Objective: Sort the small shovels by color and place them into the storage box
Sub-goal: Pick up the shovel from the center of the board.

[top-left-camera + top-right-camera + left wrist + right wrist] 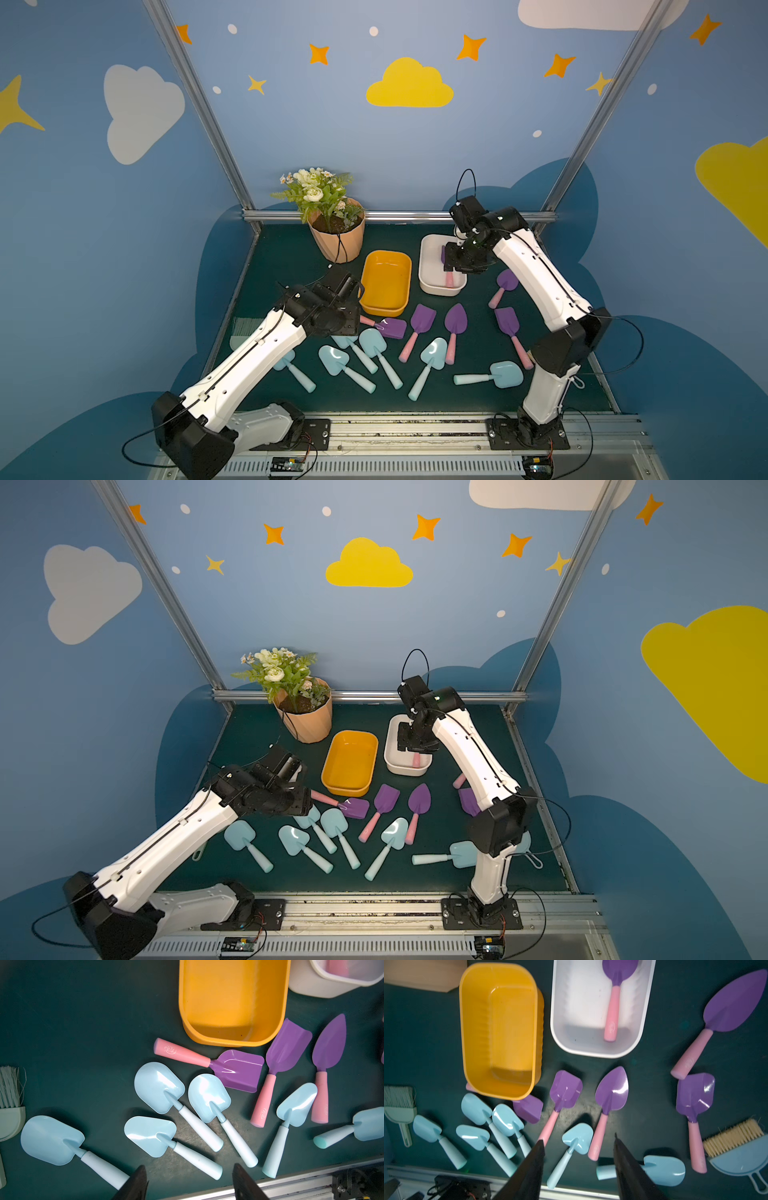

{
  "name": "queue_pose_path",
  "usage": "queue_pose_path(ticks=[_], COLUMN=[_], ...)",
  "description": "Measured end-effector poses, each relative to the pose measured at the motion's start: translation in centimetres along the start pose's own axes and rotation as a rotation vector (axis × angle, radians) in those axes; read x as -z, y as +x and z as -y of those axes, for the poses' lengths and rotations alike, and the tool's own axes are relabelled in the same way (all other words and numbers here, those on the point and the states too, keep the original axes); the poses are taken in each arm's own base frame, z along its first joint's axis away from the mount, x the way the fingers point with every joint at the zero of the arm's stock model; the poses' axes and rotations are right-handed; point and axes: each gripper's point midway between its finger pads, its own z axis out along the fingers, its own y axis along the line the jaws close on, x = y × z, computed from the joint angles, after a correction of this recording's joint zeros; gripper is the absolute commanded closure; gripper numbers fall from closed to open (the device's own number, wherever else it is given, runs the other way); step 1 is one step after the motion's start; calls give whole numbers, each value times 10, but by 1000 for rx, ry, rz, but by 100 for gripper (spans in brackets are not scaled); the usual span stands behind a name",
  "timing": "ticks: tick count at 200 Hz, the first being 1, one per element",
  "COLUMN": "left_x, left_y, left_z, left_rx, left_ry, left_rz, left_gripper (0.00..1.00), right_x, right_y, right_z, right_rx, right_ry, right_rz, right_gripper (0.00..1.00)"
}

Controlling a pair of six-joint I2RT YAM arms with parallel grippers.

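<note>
The purple shovel [614, 999] with the pink handle lies flat inside the white box [596, 1054], blade toward the back wall and handle toward my bases, and nothing of mine touches it. My right gripper [578, 1138] hangs above that box with its fingers apart and nothing between them. Just beside the white box, on my left, stands the yellow box [464, 1032]. Five loose purple shovels [423, 320] lie on the green mat [62, 1022] in front of the two boxes; one rests with its pink handle close against the yellow box's near corner, and two lie off to my right by my right arm. Six light blue shovels [158, 1086] lie nearer my bases, most with their pale handles pointing toward the front rail. My left gripper [188, 1165] hovers over these blue ones, its fingers partly open and holding nothing. A mint-green brush [398, 1103] sits at the mat's left edge, a blue brush with tan bristles [733, 1138] at its right, and a flower pot [338, 241] stands at the back.
</note>
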Motion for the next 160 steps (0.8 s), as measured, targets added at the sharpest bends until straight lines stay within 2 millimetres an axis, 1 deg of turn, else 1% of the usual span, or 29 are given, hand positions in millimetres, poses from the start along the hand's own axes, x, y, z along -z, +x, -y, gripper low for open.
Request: queue_pose_path(ticks=[21, 38, 57, 76, 96, 112, 141, 160], left_x=[7, 12, 14, 11, 9, 7, 1, -8], left_y=[11, 20, 32, 46, 59, 68, 77, 84], left_z=[9, 14, 17, 17, 17, 18, 23, 26], left_rx=[-22, -33, -24, -1, 26, 59, 141, 189], left_ry=[17, 20, 15, -5, -36, -60, -96, -126], left_rz=[-1, -1, -12, -38, -61, -73, -80, -85], left_gripper=[41, 41, 41, 41, 41, 41, 40, 40], right_x=[13, 21, 26, 27, 25, 25, 24, 21], right_y=[42, 70, 97, 118, 132, 138, 140, 139], right_z=[2, 3, 8, 17, 27, 32, 36, 38], right_rx=[8, 21, 31, 28, 16, 15, 27, 36], right_ry=[2, -2, -2, 4, 13, 16, 22, 36], right_rz=[-28, -41, -54, -68, -79, -81, -82, -76], right_gripper=[46, 46, 46, 46, 45, 45, 44, 44])
